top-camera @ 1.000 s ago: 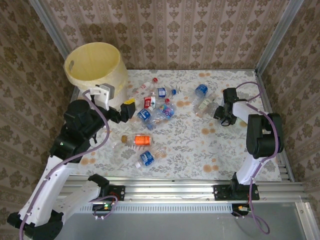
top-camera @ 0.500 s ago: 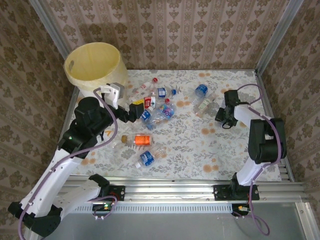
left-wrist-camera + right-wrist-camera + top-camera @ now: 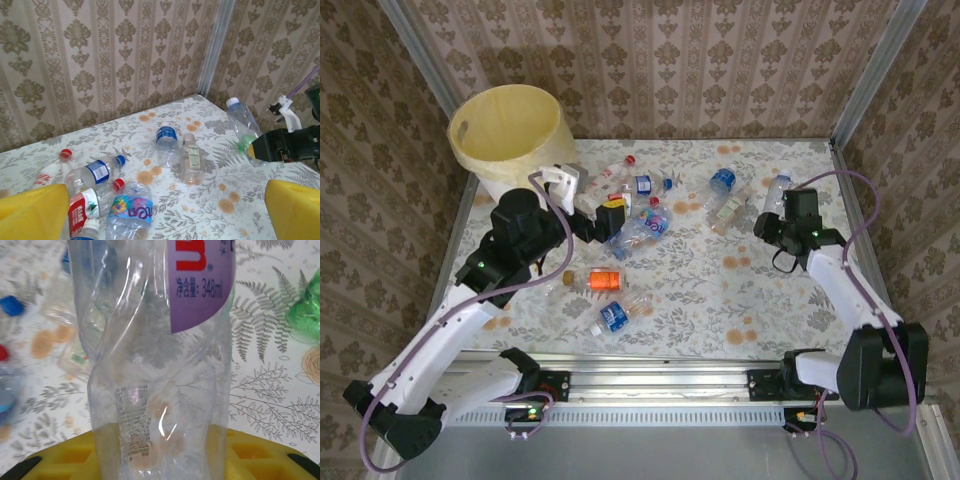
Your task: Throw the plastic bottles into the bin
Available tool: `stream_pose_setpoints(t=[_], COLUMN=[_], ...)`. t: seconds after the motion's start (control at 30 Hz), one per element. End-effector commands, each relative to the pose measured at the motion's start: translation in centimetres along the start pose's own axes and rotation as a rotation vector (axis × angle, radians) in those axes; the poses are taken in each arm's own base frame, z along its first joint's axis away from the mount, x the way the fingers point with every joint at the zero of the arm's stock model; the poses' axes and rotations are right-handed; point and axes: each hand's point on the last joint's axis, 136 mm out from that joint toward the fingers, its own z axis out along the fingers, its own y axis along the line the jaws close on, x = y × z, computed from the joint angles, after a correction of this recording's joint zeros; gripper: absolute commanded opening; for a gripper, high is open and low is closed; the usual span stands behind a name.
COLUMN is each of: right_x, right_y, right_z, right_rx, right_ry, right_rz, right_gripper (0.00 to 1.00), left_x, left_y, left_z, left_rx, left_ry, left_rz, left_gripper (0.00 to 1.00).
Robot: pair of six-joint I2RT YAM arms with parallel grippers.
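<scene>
Right hand (image 3: 775,218): has closed on a clear bottle (image 3: 155,365), denting its wall, and holds it at 3 o'clock above the bench (image 3: 720,290).
Left hand (image 3: 613,218): wide open and empty; has shifted slightly right beside the bottle pile (image 3: 640,220).
Bin: at 10 o'clock, well apart from the held bottle.
Meaning: we judge one bottle is ready to carry; the pile remains.

Your cell, surroundings:
You have brown damask walls (image 3: 700,70) on three sides, aluminium corner posts (image 3: 875,75), and a floral tabletop (image 3: 710,290), evenly lit.

Most bottles (image 3: 645,225) lie on the table (image 3: 700,290), right of the bin (image 3: 535,165).
</scene>
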Motion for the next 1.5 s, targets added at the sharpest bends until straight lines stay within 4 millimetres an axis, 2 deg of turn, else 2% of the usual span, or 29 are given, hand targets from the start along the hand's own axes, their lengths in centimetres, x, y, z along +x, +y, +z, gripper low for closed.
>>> stream_pose_setpoints(t=[0.0, 0.27, 0.57, 0.93, 1.17, 1.3, 1.47], right_x=[-0.7, -0.7, -0.6, 1.9, 2.9, 3.5, 4.6], right_y=[1.7, 6.9, 9.7, 14.0, 16.2, 17.3, 18.3], right_z=[-1.9, -6.3, -9.4, -9.9, -10.4, -11.0, -10.6], right_rx=[-0.070, -0.244, -0.358, -0.464, -0.513, -0.552, -0.562], right_ry=[-0.066, -0.205, -0.300, -0.268, -0.274, -0.273, -0.247], right_rz=[-0.044, -0.172, -0.235, -0.338, -0.381, -0.400, -0.432], right_gripper=[0.44, 0.44, 0.43, 0.42, 0.42, 0.42, 0.42], left_x=[-0.6, -0.1, 1.1, 1.7, 2.4, 2.9, 2.9], left_y=[-1.2, -3.1, -4.3, -6.6, -8.3, -8.3, -9.2], left_z=[0.5, 2.6, 5.3, 7.7, 9.1, 10.1, 11.0], left_rx=[0.044, 0.122, 0.209, 0.326, 0.387, 0.375, 0.418], left_ry=[-0.030, -0.004, 0.040, 0.071, 0.092, 0.108, 0.107], left_rz=[-0.005, -0.023, -0.101, -0.164, -0.186, -0.205, -0.241], left_gripper=[1.00, 1.00, 1.00, 1.00, 1.00, 1.00, 1.00])
